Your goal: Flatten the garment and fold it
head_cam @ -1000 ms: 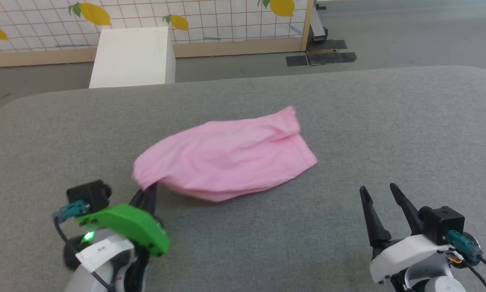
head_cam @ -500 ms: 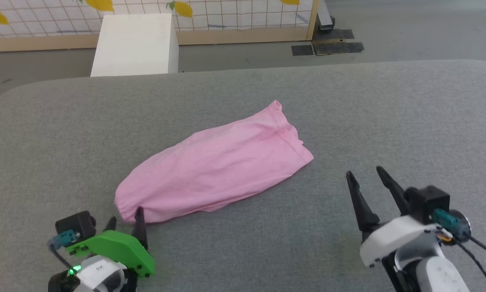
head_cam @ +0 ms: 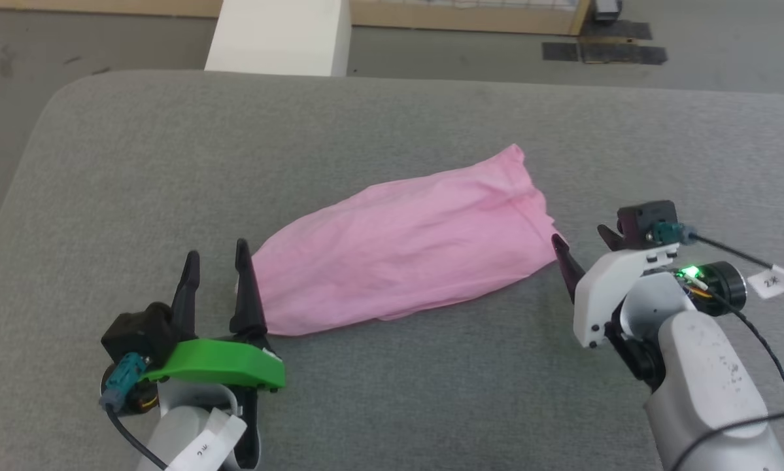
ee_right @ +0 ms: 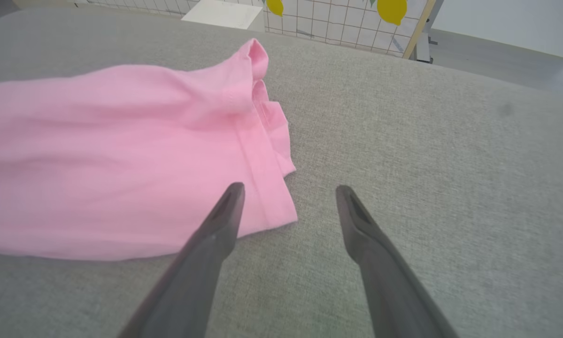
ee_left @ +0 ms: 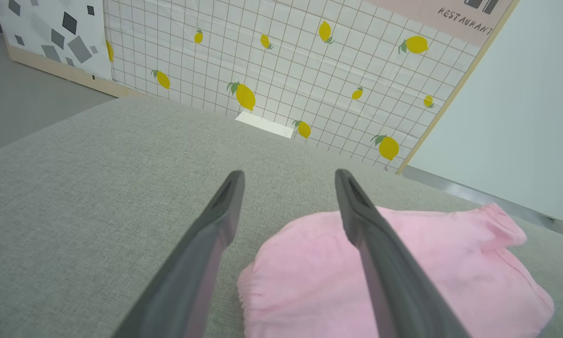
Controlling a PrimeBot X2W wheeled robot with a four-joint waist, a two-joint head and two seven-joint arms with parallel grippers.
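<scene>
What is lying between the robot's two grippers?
The pink garment, spread on the grey surface, fills almost the whole stretch from the open left gripper to the open right gripper. The head view shows it.

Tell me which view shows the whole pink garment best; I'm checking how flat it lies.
Head view: the garment lies whole, end to end. Left wrist view: foreshortened from its gathered end, partly behind a finger. Right wrist view: its hemmed end, the rest cropped.
</scene>
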